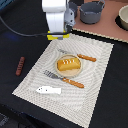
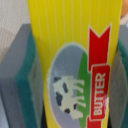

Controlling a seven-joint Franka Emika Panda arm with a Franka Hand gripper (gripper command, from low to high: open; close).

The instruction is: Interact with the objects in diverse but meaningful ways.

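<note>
Gripping the butter point(image 2: 75, 60), the gripper point(image 1: 57, 36) has its grey, green-lined pads point(image 2: 25, 75) clamped on both sides of the yellow block. Only the wrist view shows this: red "BUTTER" banner, cow picture, pads pressed against the pack. The exterior view hides the pads behind the white arm body; just a yellow strip of the butter sticks out under it, at the far edge of the placemat point(image 1: 95, 65).

Outward on the placemat: plate point(image 1: 58, 69) in the middle with the bread point(image 1: 68, 63) on it. Knife point(image 1: 80, 56) lies just beyond the plate, fork point(image 1: 64, 78) just in front, both orange-handled. Fish point(image 1: 48, 90) lies at the near edge of the placemat, apart from the fork. Sausage point(image 1: 20, 65) is off the placemat on the dark table point(image 1: 15, 92), toward the exterior view's left. Saucepan point(image 1: 92, 11) sits behind the placemat, toward the exterior view's right, near the arm. None of these appear in the wrist view.
</note>
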